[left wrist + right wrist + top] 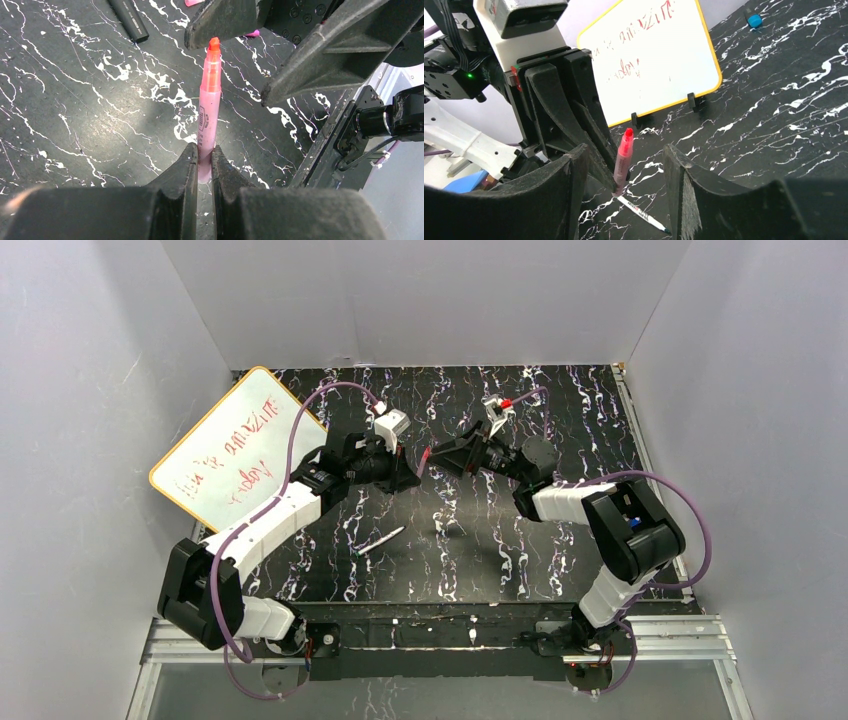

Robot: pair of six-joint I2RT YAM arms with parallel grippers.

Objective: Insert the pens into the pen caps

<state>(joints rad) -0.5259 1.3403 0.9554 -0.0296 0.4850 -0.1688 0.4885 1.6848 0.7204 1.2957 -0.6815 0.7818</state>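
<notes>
Above the middle of the black marbled table (560, 440), the left gripper (204, 149) is clamping the lower barrel of the magenta pen (209, 95), fingers pressing on both sides. The pen is standing out from the fingers with its bare orange-red tip pointing toward the right arm. The right gripper (624, 147) is facing it with its jaws spread wide; they are flanking the pen's tip end without touching it, and nothing is showing between them but the pen. On the table under the two grippers, the white-grey pen (381, 540) is lying flat, well apart from both. The black pen (128, 19) is lying on the table beyond the held pen, only partly in the left wrist view. A small magenta piece (252, 33) is peeking from behind a right finger, too hidden to tell what it is. The yellow-rimmed whiteboard (654, 55) is standing on its feet at the table's left edge.
</notes>
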